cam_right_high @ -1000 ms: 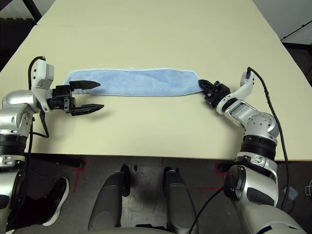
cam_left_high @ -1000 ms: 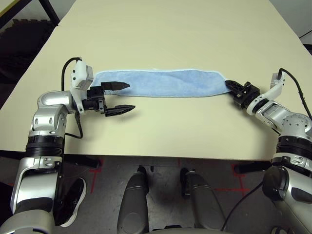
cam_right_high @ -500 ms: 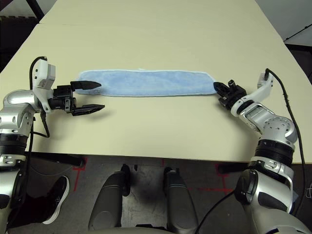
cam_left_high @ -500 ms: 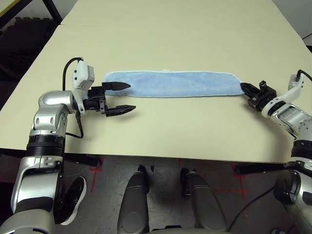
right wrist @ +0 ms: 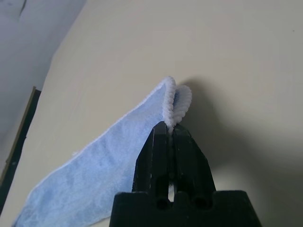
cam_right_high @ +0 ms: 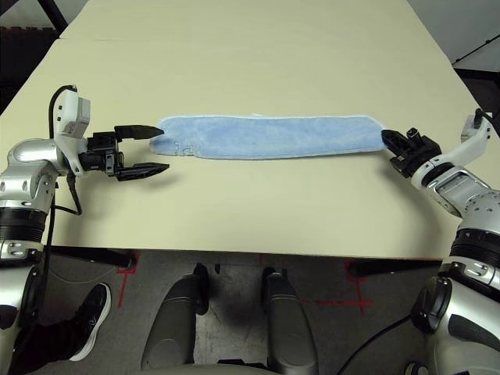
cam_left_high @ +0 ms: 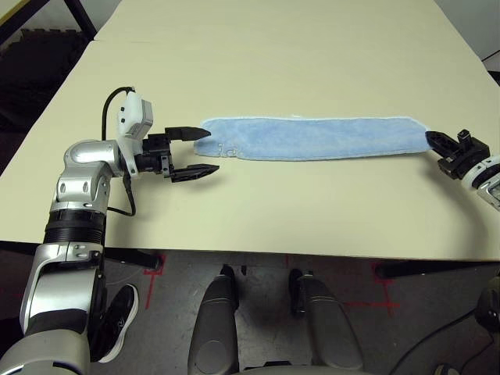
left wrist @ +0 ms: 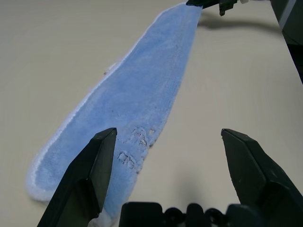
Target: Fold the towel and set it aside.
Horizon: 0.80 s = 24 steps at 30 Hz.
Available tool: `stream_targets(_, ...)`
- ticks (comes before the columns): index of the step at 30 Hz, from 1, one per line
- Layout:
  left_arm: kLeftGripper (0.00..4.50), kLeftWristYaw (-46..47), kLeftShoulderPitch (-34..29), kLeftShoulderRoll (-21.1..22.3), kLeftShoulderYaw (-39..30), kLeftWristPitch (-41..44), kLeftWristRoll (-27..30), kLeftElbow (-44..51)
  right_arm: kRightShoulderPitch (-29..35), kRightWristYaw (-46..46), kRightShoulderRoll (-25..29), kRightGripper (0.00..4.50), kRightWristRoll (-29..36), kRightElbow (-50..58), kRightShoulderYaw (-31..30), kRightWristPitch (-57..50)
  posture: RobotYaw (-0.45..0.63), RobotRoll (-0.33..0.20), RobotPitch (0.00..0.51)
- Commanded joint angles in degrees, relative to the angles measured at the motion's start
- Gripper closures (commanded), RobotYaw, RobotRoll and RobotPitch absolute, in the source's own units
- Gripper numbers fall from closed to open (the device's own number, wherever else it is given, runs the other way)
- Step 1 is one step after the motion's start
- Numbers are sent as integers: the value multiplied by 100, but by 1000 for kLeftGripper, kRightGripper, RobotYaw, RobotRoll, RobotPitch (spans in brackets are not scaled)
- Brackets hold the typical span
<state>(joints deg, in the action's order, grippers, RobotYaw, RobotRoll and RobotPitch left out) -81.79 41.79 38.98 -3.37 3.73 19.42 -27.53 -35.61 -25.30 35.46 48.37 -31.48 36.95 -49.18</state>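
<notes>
Blue towel [cam_left_high: 312, 138] lay as long folded strip across table [cam_left_high: 258, 55]. Right gripper [cam_left_high: 439, 142] pinched its right end; left gripper [cam_left_high: 201, 151] stood wide at left end (logo side). Next, likely: right lifts its end.

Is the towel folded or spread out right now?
Folded lengthwise into a narrow strip: the towel lies long on the table, with two layers pinched in the right gripper.

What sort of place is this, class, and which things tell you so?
Probably a robot lab: a bare cream table, red tape marks on the grey floor, and a cabled gripper by a towel.
</notes>
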Motion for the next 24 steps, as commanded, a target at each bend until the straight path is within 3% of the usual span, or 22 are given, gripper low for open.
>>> stream_targets(1,0,-76,-12,-12,66,-76,-16,-41,-139,-155,-34,4435,167,146,-1,-167,-37,0,217)
stream_targets(12,0,-68,-63,22,67,-52,-17,9,-576,-707,-127,4435,327,670,-540,-686,-27,0,218)
stream_targets(24,0,-164,72,-13,57,-239,-24,-185,-673,-953,-580,4435,202,1360,-1372,-945,-22,0,218)
